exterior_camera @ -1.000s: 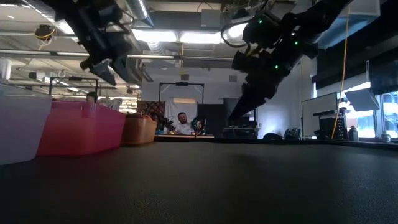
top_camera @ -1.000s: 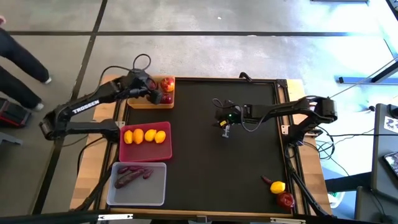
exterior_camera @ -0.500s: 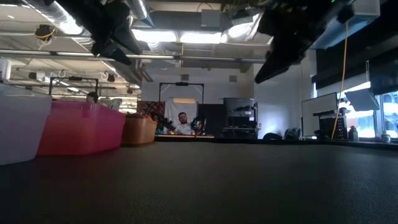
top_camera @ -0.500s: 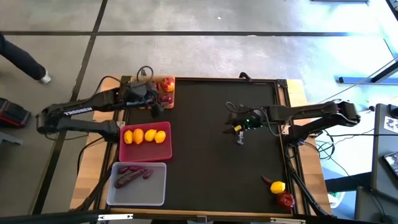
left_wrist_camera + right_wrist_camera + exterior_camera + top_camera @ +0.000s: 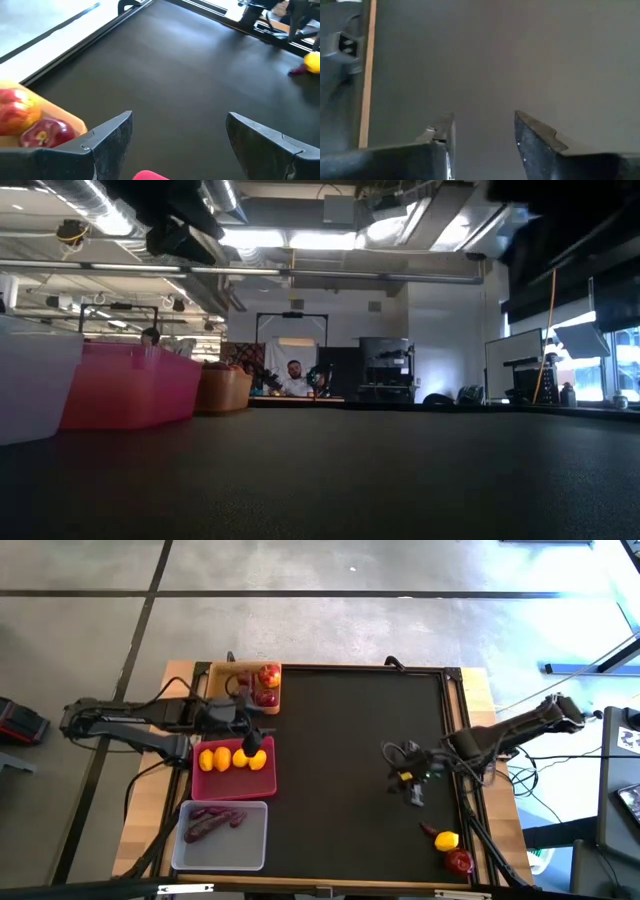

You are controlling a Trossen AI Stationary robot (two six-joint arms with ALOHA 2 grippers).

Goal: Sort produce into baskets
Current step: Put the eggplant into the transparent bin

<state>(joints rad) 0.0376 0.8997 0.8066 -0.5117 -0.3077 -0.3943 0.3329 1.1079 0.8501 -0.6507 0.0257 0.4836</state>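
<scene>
Right tool, fingers apart and empty, hovers over the counter short of a lemon; it should move over to it before descending, straddling it. Left tool, open, waits above the pink tray.

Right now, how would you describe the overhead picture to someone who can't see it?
Two robot arms reach over a black table. Along its left edge stand a wooden tray with apples, a pink tray with lemons, and a clear tray with purple roots. A lemon, apple and root wait unsorted.
</scene>
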